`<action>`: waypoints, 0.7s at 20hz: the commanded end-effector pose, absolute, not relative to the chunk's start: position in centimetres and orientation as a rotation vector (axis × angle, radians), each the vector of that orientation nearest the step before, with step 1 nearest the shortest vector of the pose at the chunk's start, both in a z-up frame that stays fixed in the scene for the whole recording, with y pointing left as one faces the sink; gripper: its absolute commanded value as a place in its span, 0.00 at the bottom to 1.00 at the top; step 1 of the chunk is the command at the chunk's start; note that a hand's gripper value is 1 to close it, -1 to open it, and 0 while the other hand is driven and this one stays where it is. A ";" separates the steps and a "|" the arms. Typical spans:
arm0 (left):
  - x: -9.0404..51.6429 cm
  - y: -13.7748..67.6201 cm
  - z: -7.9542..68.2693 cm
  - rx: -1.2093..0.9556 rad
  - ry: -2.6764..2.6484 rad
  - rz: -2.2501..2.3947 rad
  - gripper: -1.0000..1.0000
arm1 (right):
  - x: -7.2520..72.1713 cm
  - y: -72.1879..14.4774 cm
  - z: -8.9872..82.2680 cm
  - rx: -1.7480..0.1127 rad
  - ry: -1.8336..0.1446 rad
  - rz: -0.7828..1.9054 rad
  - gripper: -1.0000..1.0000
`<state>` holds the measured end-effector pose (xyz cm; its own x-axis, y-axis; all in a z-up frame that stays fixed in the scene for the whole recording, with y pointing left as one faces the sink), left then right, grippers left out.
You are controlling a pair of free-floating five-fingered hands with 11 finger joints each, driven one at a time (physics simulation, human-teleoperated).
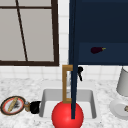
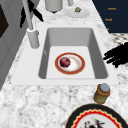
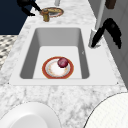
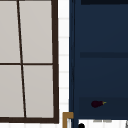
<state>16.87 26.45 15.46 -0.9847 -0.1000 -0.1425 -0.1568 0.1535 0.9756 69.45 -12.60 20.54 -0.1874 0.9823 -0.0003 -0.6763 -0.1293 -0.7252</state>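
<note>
My left hand [image 1: 35, 107] hovers over the counter's front edge left of the sink [image 1: 45, 95], fingers spread straight, next to a small brown jar [image 1: 27, 106] without gripping it. In the left side view this hand [image 2: 117, 55] sits beyond the jar [image 2: 102, 93]. My right hand [image 1: 80, 73] hangs by the faucet [image 3: 101, 12], just right of the open navy cabinet door [image 1: 73, 50] and its brass handle [image 1: 65, 83]. The right side view shows the right hand [image 3: 111, 27] with fingers stretched downward, holding nothing. A red-rimmed plate [image 2: 79, 67] with a dark red ball [image 2: 65, 62] lies in the sink.
An eggplant [image 1: 97, 50] lies on the cabinet's lower shelf. A decorated plate [image 1: 12, 105] sits on the left counter. On the right stand a white plate [image 1: 118, 110] and a grey canister [image 1: 123, 82]. A big red round shape [image 1: 62, 117] fronts the sink.
</note>
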 end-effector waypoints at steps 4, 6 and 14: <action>16.9 26.5 15.5 -0.262 2.352 1.999 0.50 | 72.3 -13.0 16.7 -0.507 -0.676 1.765 0.00; 16.9 26.5 15.5 -0.262 2.352 1.999 0.50 | 73.2 -13.0 16.6 -0.376 -0.626 1.772 0.00; 16.9 26.5 15.5 -0.262 2.352 1.999 0.50 | 74.8 -14.3 15.5 0.076 -0.431 1.719 0.00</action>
<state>16.87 26.45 15.46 -0.9847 -0.1000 -0.1425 -0.1568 0.1535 0.9756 73.78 -13.83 17.34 -0.0872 0.9430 0.3213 -0.9843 -0.0318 -0.1736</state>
